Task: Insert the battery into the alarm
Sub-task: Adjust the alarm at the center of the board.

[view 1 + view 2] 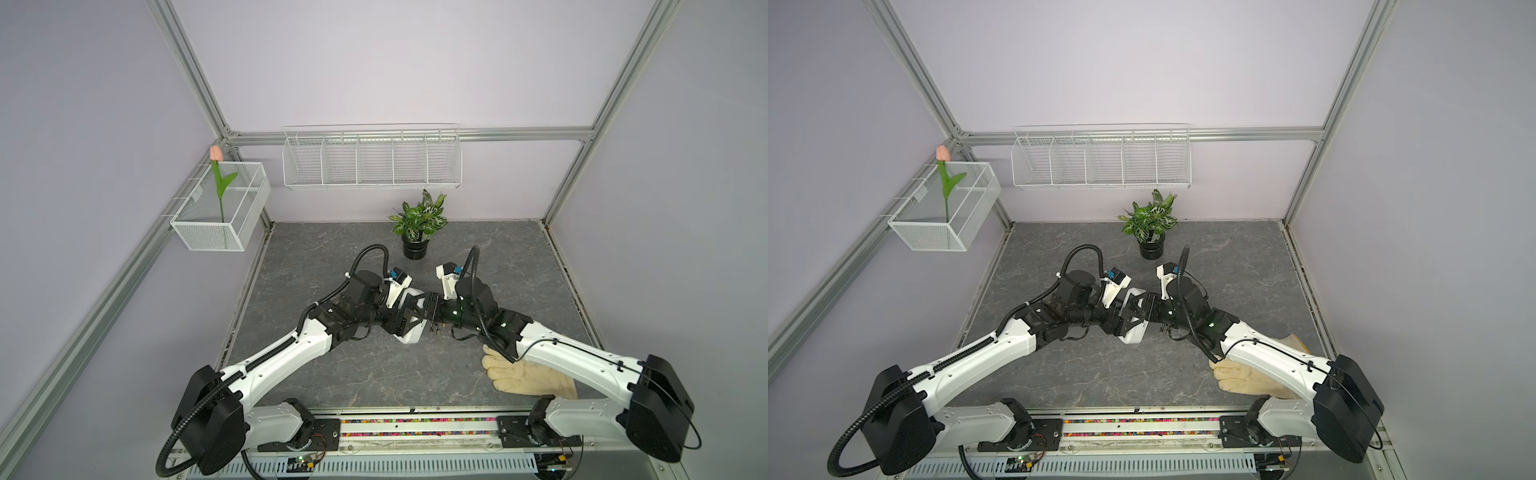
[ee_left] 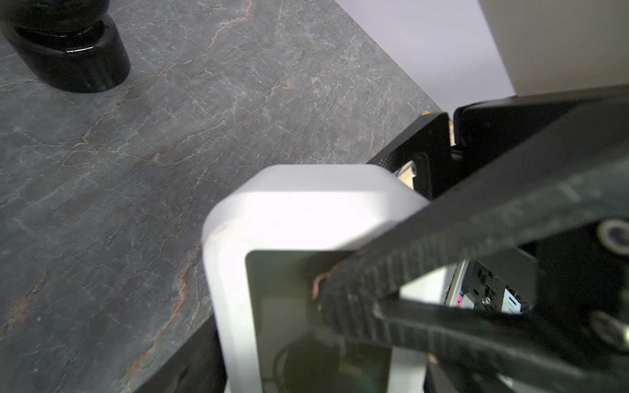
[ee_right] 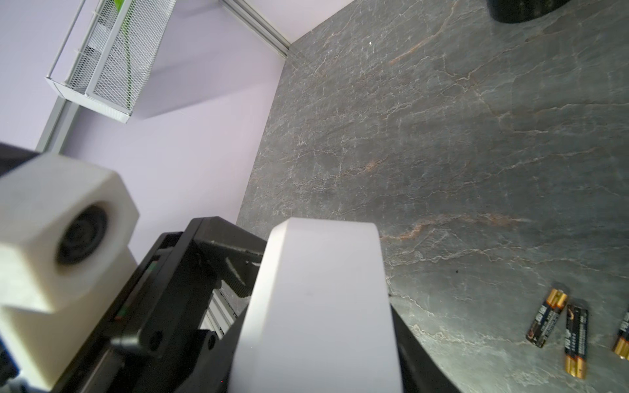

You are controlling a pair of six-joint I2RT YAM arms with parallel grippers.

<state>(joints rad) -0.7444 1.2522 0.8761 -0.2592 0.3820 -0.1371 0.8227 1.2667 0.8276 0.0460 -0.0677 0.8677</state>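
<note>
Top views both show the grey table (image 1: 353, 374) closed by metal rails at its left, near and right edges. Bare room lies left of the arms and in front of them. At frame centre the left gripper (image 1: 409, 313) is clamped on the alarm (image 1: 411, 335), with one finger lying across the dark screen in the left wrist view. The alarm is a white rounded box with a bevelled rim. Both arms reach inward with elbows out, and the wrists meet at centre. The right gripper (image 1: 430, 311) sits right against the alarm; its jaws are parted, though whether they are closing I cannot tell. Three batteries (image 3: 548, 318) lie on the table at the lower right of the right wrist view. A glove (image 1: 532, 378) lies under the right forearm.
</note>
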